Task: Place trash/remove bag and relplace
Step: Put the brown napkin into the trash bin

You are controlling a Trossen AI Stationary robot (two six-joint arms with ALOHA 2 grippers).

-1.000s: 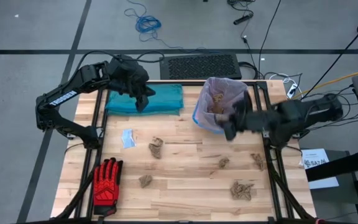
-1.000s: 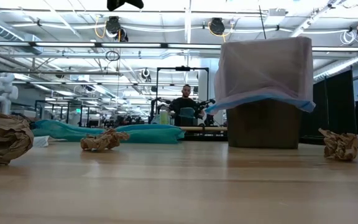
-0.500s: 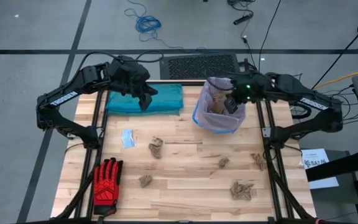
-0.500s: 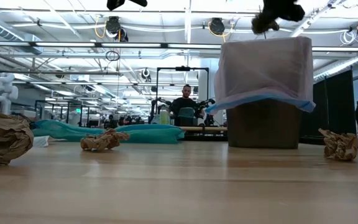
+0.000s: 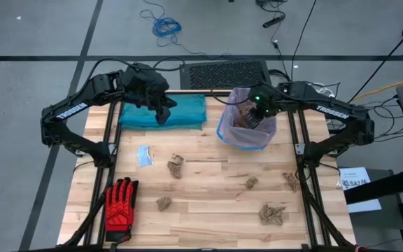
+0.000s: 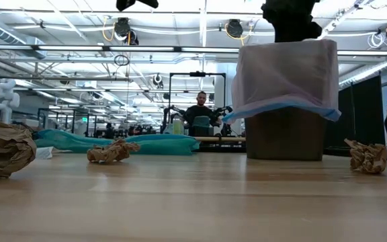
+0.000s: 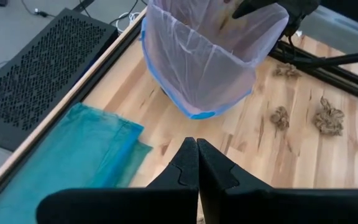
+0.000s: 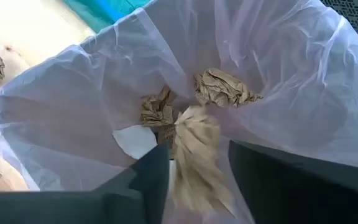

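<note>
The bag, a pale pink liner, lines a brown bin at the table's far right, its rim folded over the outside. Trash wads and a white scrap lie inside it. My right gripper stands open over the bag's mouth, pointing steeply down. A blurred brown wad shows between its fingers. More wads lie on the table. My left gripper hovers shut and empty above the teal bag at the far left. My right gripper has its two fingers on either side of the blurred wad, above the bag's inside. Whether they touch the wad I cannot tell.
A red-and-black glove lies at the near left corner, and a pale blue scrap left of centre. Further wads are scattered over the near half. A black perforated mat sits beyond the far edge.
My right gripper has swung from the bin's near right side toward the table's far edge, come over the bag's mouth, tipped more steeply down and sunk to the rim. The bag, the bin and my left arm have kept still.
</note>
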